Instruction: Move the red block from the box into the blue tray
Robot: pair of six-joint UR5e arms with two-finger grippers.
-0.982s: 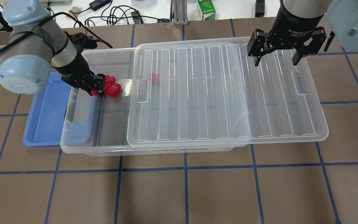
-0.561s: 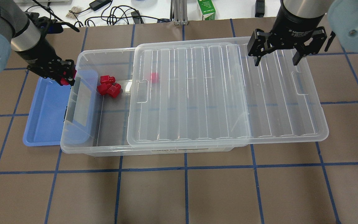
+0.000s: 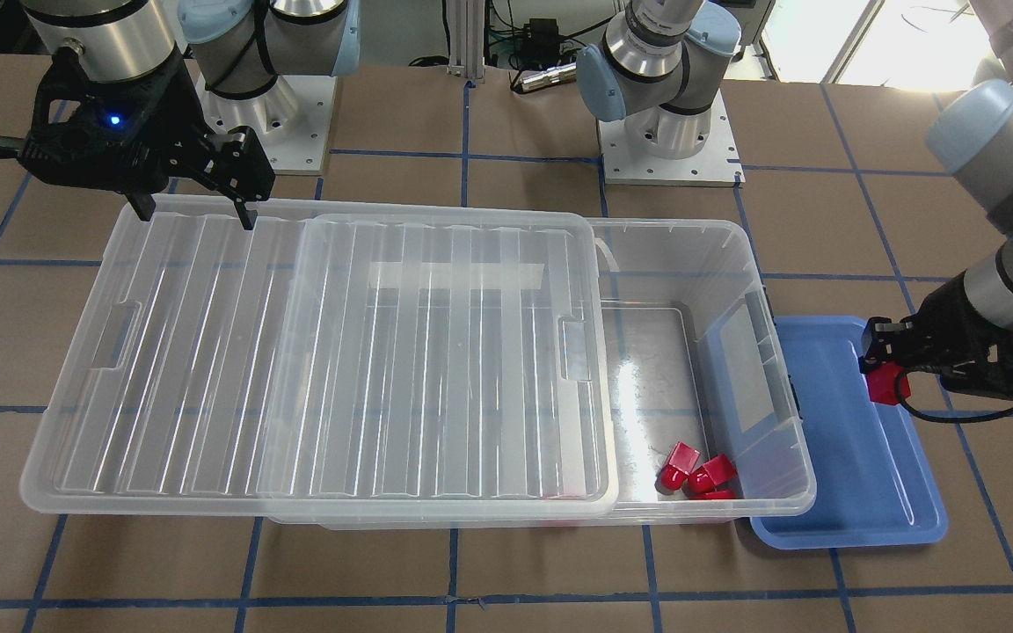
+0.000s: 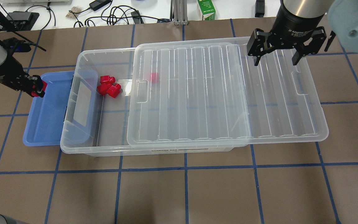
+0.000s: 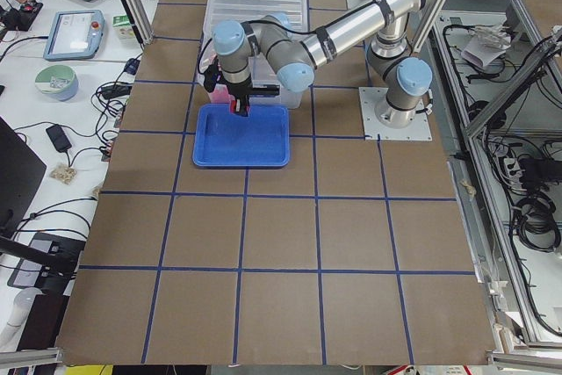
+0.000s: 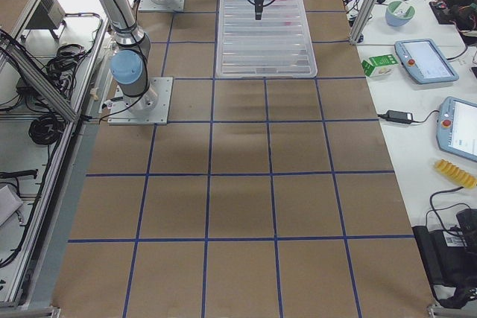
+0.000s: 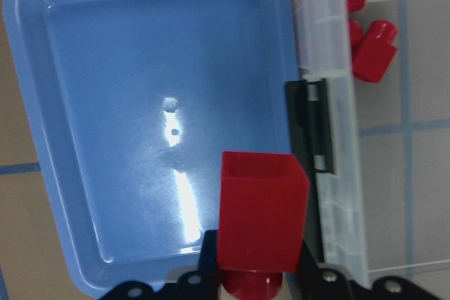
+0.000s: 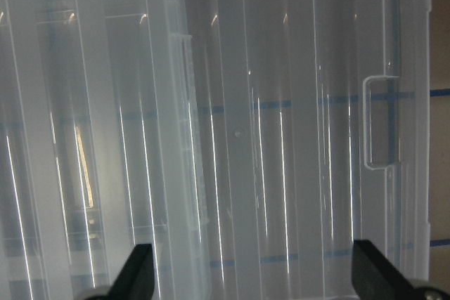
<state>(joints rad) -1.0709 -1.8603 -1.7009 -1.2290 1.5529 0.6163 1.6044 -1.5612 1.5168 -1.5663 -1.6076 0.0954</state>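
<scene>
My left gripper (image 4: 37, 88) is shut on a red block (image 7: 260, 223) and holds it above the far left part of the blue tray (image 4: 47, 124); the block also shows in the front view (image 3: 889, 384). The tray (image 3: 858, 475) lies beside the open end of the clear box (image 4: 110, 130). Several more red blocks (image 4: 108, 87) lie in the box's open end (image 3: 695, 475); one (image 4: 154, 77) shows through the lid (image 4: 197, 93). My right gripper (image 4: 275, 59) is open and empty above the slid-aside lid (image 3: 295, 352).
The lid hangs over the box's right end. Cables, a power brick and a green carton (image 4: 206, 9) lie on the white bench beyond the table. Blue tape lines cross the brown table top (image 4: 185, 193).
My left gripper has lifted a red block out of the box's open end and carried it left over the box wall to above the blue tray. The right arm has not moved.
</scene>
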